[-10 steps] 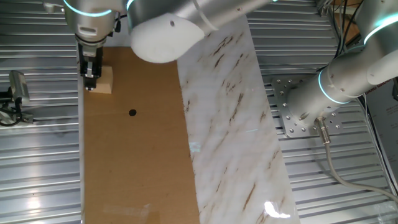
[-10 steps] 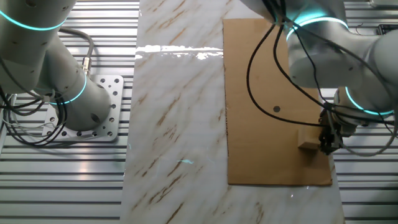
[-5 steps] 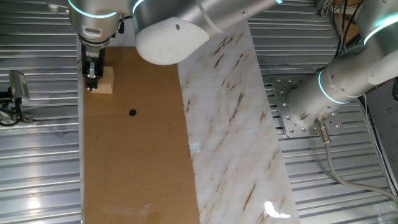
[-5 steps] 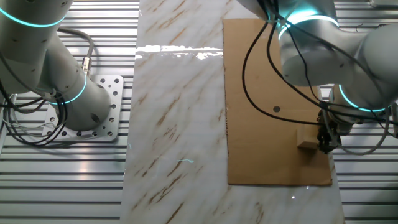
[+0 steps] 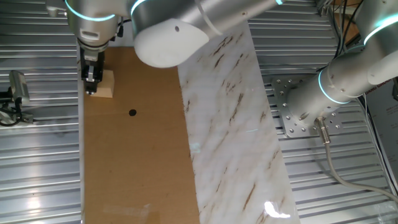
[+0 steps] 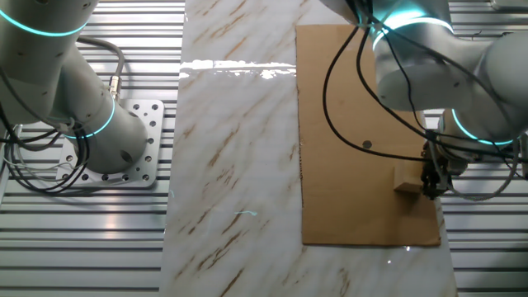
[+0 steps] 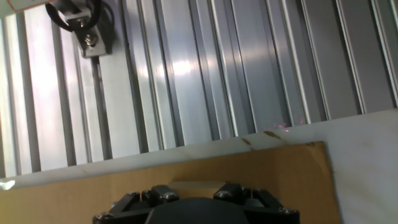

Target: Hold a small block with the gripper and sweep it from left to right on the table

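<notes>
— Tan wood: where does the small block [image 5: 104, 86] sit on the surface [image 5: 137, 162]?

— Upper left of one fixed view, near the brown board's left edge, above and left of the black dot [image 5: 132, 112].

— And relative to the tool [image 5: 91, 79]?

— The block touches the tool's right side there; in the other fixed view it sits at the tool's [image 6: 430, 178] left. Whether the narrow black fingers clamp it or merely stand beside it cannot be told. The sweep likely runs along the board's long edge.
</notes>
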{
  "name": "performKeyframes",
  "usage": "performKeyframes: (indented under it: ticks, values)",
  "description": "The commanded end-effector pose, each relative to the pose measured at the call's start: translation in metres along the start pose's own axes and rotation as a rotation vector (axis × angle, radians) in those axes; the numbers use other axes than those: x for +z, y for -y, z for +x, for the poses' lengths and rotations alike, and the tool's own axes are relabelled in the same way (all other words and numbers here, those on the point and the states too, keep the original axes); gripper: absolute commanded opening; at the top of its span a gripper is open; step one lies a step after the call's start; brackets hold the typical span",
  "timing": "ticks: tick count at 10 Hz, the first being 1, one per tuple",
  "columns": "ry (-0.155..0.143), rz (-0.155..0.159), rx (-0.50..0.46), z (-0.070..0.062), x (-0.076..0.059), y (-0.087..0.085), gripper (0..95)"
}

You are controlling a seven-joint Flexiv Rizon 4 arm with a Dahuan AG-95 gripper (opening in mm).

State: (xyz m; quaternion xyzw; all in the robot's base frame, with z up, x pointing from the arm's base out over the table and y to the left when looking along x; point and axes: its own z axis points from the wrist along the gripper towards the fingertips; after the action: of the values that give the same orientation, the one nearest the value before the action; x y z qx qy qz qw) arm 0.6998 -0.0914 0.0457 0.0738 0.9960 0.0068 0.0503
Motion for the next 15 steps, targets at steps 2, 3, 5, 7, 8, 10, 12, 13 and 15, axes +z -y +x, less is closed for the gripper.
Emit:
performKeyframes:
  ticks: [2, 3, 5, 7, 8, 10, 12, 13, 15]
  values:
    - [-0.005, -0.043, 0.017, 0.0007, 0.0049, -0.0011, 0.0]
    - [0.005, -0.036, 0.013, 0.0011, 0.005, -0.0028, 0.0]
    - [0.008, -0.027, 0.01, 0.0007, 0.005, -0.0035, 0.0]
    - [-0.007, -0.071, 0.029, 0.0006, 0.0051, -0.0037, 0.0]
    - [-0.013, -0.07, 0.027, 0.0006, 0.005, -0.0037, 0.0]
    - [0.009, -0.077, 0.026, 0.0005, 0.0052, -0.0039, 0.0]
    - [-0.009, -0.066, 0.027, 0.0004, 0.0052, -0.004, 0.0]
    - [-0.023, -0.06, 0.03, 0.0004, 0.0053, -0.004, 0.0]
    - [-0.014, -0.059, 0.03, 0.0006, 0.0065, -0.0041, 0.0]
